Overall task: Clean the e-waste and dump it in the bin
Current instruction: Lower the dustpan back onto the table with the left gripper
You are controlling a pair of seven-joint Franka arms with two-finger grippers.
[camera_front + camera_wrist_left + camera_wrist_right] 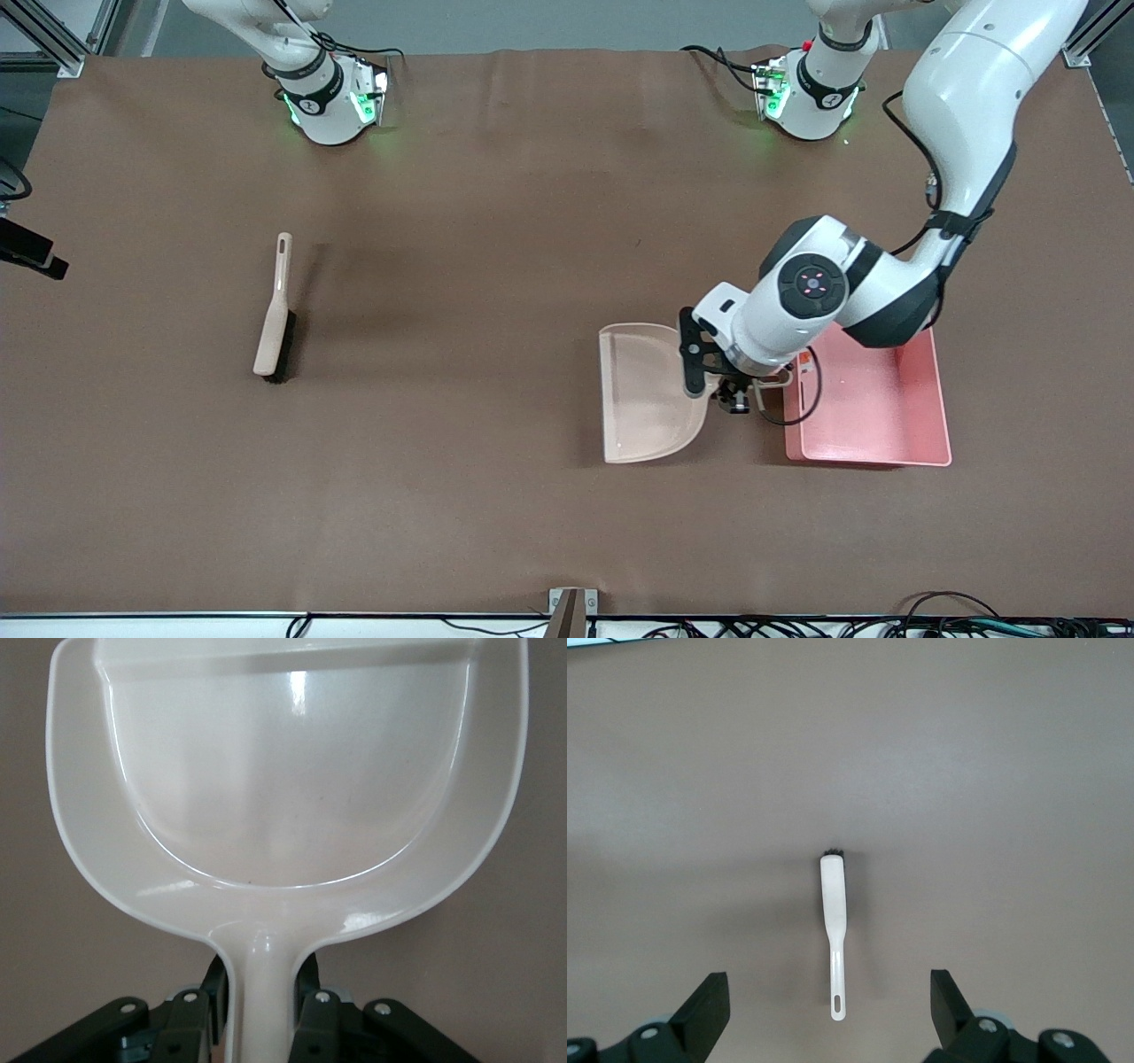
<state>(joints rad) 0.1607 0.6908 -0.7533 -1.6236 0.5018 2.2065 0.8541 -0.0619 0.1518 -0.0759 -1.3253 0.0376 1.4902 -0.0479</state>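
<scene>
You won't find any e-waste on show: no small parts on the table (pixel 496 221), none in the dustpan (pixel 642 394), and the left wrist view shows its scoop bare and shiny. The bin (pixel 877 403) sits toward the left arm's end of the table, just beside the dustpan; what shows of its floor looks bare, but the left arm covers part of it, so you can't confirm the parts are in there. Judged from that, sweeping and dumping look done or close to it, and what's left is mostly letting go and clearing out.

Left claw (pixel 726 390) is well above the table between dustpan and bin, closed on the dustpan handle (pixel 260 992), fingers (pixel 190 1014) pressed to either side of it. The dustpan is held up clear of the table, mouth facing away from the bin.

The brush (pixel 276 310) lies on the table toward the right arm's end, well apart from the dustpan, nobody holding it. Right claw (pixel 828 1014) hangs above the brush with fingers spread wide, gripping nothing; that arm waits.
</scene>
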